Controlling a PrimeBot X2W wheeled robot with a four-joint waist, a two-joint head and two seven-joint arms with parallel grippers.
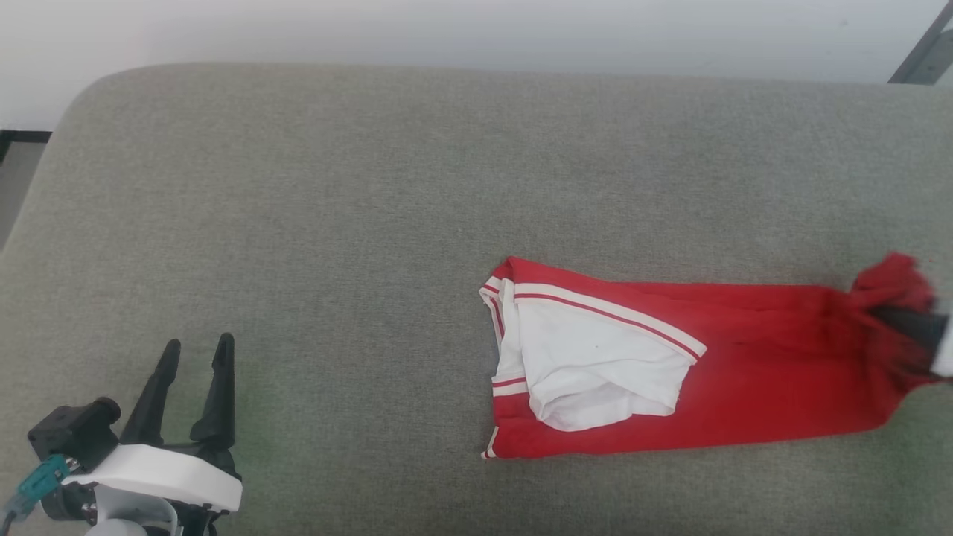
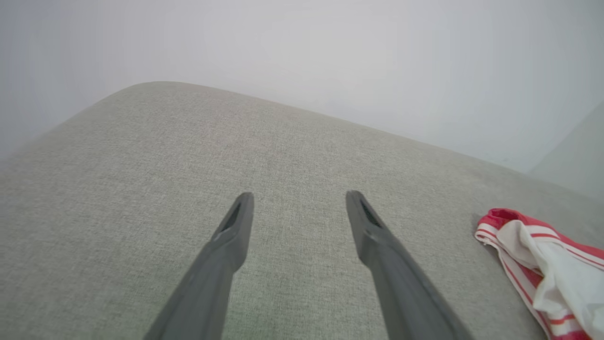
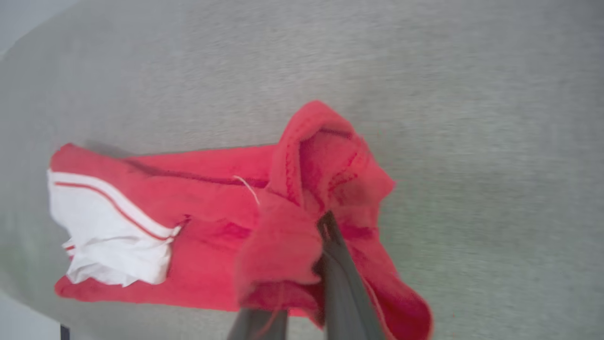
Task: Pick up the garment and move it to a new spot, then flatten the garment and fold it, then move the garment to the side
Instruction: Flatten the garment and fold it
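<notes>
The garment [image 1: 744,365], a red shirt with white sleeves and striped trim, lies folded into a long strip on the grey cushion [image 1: 335,223], right of centre. My right gripper [image 1: 901,320] is shut on its bunched red hem at the right edge of the head view. In the right wrist view the garment [image 3: 212,236] trails left from my right gripper [image 3: 321,222], whose fingers are wrapped in red cloth. My left gripper [image 1: 195,357] stands open at the lower left, far from the shirt. Past my left gripper [image 2: 297,200] the garment [image 2: 542,264] shows a striped sleeve edge.
The grey cushion has a rounded far left corner [image 1: 112,89], with a pale wall [image 1: 476,30] behind it. A dark frame piece [image 1: 923,52] stands at the top right. A dark-edged grey surface [image 1: 15,179] shows off the cushion's left side.
</notes>
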